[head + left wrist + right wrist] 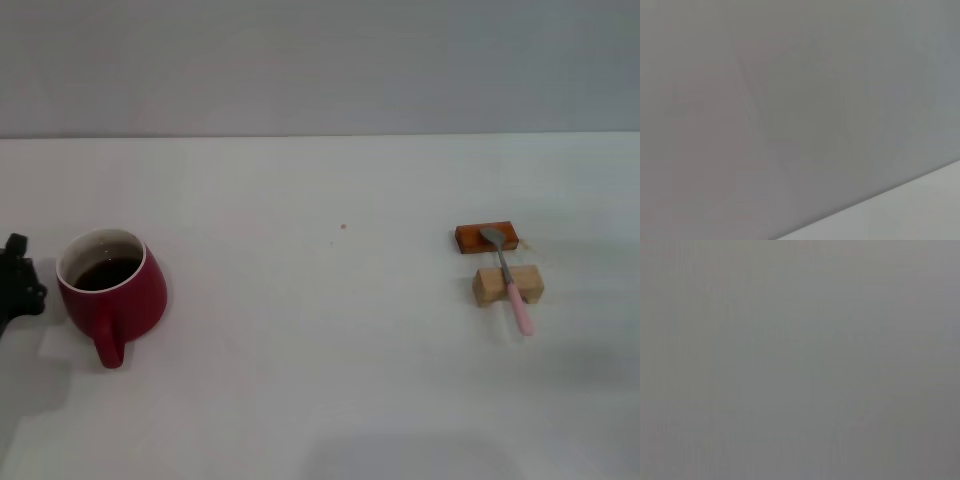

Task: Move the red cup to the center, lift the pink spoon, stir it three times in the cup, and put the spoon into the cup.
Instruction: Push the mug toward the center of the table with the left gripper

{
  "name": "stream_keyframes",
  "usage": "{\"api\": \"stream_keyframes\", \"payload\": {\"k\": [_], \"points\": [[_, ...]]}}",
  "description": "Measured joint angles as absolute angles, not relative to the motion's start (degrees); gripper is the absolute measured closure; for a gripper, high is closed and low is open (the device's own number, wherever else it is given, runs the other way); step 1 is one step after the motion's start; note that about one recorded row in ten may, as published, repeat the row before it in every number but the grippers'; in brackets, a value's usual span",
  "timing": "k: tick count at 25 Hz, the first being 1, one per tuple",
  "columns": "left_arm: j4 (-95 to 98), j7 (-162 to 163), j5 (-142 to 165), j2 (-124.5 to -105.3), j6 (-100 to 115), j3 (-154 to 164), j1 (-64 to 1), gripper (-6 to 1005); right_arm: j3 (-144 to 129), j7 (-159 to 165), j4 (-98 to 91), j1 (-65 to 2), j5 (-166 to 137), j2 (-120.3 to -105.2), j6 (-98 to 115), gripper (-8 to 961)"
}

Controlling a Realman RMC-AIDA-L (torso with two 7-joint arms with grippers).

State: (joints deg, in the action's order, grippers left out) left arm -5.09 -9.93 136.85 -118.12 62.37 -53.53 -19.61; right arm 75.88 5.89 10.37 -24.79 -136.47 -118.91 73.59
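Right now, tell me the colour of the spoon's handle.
Pale pink; the spoon has a grey metal bowl. It shows best in the head view.

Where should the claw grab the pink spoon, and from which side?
Probably the pink handle end of the pink spoon, from above. It rests across the wooden block with its bowl on the red-brown block, so the handle overhangs the table, leaving room underneath.

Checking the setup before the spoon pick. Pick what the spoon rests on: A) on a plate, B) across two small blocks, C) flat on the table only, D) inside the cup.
B: the spoon lies across an orange-brown block and a pale wooden block, far from the cup.
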Motion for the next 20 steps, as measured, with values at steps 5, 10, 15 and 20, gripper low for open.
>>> {"api": "stream_keyframes", "payload": {"k": [5,10,15,20], "points": [[-5.14,-9.94,136.83,-118.12,61.75,-51.69,-20.76,1001,75.91,5.88,10.35,-24.81,-136.47,-118.83,73.59,230],[-5.18,-9.94,136.83,-118.12,61.29,-49.63,-21.79,1001,75.94,5.88,10.27,-24.87,-136.46,-118.82,73.56,231],[-5.77,-9.93,136.84,-118.14,61.17,-45.86,-22.25,1001,75.94,5.72,10.29,-24.96,-136.42,-118.82,73.34,231],[-5.85,-9.93,136.83,-118.26,61.16,-43.63,-22.66,1001,75.94,5.66,10.37,-25.09,-136.36,-118.82,73.47,231]]}}
